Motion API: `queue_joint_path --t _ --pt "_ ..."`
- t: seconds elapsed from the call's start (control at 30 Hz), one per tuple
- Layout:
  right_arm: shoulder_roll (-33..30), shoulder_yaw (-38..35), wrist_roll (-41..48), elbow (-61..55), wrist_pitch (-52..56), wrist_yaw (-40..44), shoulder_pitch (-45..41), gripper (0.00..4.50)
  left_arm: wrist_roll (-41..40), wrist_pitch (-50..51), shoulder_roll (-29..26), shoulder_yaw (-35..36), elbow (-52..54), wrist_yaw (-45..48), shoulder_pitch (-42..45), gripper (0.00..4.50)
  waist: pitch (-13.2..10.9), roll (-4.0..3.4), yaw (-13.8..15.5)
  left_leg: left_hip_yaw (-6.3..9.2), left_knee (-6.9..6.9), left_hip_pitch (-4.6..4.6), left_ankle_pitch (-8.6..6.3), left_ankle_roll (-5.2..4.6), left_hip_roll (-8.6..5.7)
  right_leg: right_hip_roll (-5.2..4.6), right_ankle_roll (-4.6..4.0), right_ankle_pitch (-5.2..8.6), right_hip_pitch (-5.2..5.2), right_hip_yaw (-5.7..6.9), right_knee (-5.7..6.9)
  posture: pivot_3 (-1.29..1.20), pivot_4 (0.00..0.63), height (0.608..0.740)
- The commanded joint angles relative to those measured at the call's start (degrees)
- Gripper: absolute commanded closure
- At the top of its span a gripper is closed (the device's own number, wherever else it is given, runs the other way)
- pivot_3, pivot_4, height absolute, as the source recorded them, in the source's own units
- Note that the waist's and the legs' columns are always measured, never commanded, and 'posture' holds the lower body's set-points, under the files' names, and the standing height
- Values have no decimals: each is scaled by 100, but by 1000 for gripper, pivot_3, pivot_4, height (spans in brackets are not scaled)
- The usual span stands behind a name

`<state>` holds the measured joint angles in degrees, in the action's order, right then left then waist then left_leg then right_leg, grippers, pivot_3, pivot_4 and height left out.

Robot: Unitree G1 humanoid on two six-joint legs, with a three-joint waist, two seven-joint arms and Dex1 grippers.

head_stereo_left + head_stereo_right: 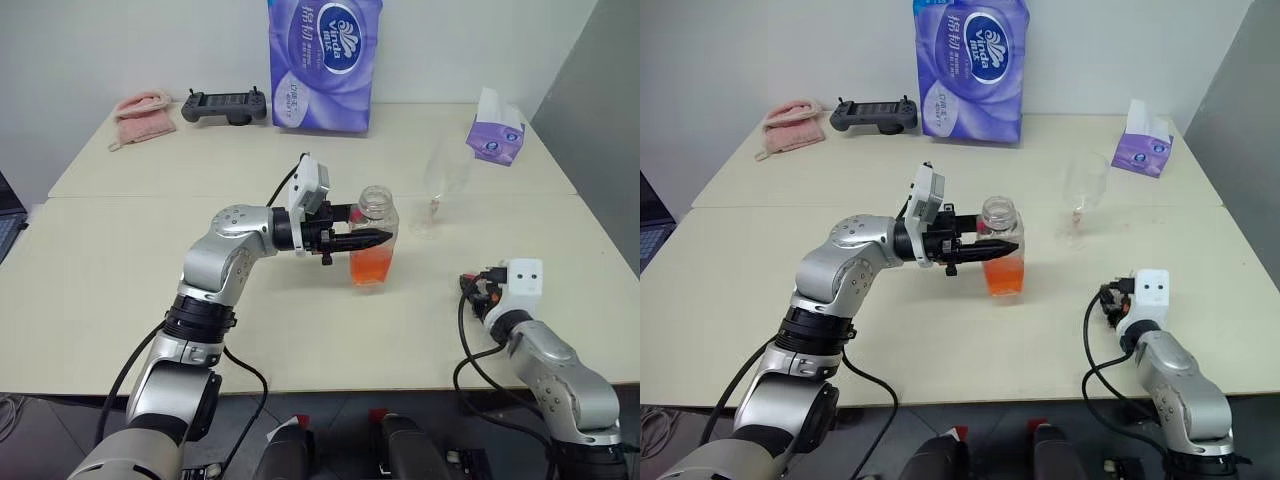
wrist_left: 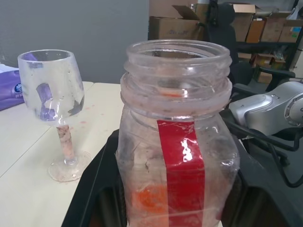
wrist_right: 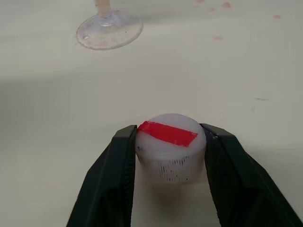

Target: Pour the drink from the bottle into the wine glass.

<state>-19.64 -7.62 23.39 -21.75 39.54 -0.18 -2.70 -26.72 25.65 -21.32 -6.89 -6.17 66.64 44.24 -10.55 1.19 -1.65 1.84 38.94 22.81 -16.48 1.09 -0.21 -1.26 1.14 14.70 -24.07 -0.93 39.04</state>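
Left gripper [image 1: 372, 238], clamped on the upright, uncapped clear plastic bottle [image 1: 373, 245]; clear stemmed wine glass [image 1: 441, 188] stands far-right of it. Right gripper [image 3: 165, 156] holds the white cap [image 3: 170, 146].

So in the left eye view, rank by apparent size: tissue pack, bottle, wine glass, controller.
1. Tissue pack, clearly largest.
2. Bottle and wine glass: look about alike; the glass stands farther back, so no ranking.
3. Controller: wide but flat, and farthest, so unsure.

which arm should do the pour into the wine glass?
Left. Its gripper is shut on the uncapped bottle, upright beside the wine glass. The right gripper sits low by the table, around the cap.
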Motion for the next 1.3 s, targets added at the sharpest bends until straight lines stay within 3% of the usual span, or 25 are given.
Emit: queue_joint_path --t 0.03,0.13,0.53,0.8,1.0,1.13,1.3 --pt "-67 102 -282 -185 -119 108 -15 1102 -66 -84 -21 86 219 19 158 2556 0 0 2 0 0 0 0 0 0 0 0 0 0 0 0 0 150 740" --pt "-176 252 -518 -287 -158 254 30 29 -66 -89 -16 91 235 15 139 2556 0 0 3 1 0 0 0 0 -1 0 0 0 0 0 0 0 150 740" --pt "-679 39 -636 -755 190 878 68 29 -81 -104 37 87 346 -68 32 2556 0 0 6 1 1 0 0 -1 -1 0 0 0 1 2 0 0 150 740" --pt "-659 -150 -419 -999 172 1215 -86 29 -46 -143 7 168 313 -188 71 2556 0 0 7 1 1 0 0 0 -2 -1 0 0 1 2 0 0 150 740" --pt "-1322 -930 2141 -2188 677 2831 -588 29 456 -565 -91 333 -215 -815 236 2556 0 0 1 5 2 -2 -1 -2 -1 0 0 0 4 6 -1 0 150 740" --pt "-1989 -1130 3221 -1855 1207 2880 -1840 29 1035 -1059 -27 562 -899 -1921 652 2556 -1 2 14 19 8 -2 -2 -3 -4 -3 1 -1 13 14 -4 0 150 740" --pt "-2101 -826 3819 -1417 1476 2606 -3160 29 1576 -1363 -61 917 -1545 -3298 1080 2556 -2 3 14 24 4 10 -1 -3 -4 -5 0 -2 3 10 -7 0 150 740"
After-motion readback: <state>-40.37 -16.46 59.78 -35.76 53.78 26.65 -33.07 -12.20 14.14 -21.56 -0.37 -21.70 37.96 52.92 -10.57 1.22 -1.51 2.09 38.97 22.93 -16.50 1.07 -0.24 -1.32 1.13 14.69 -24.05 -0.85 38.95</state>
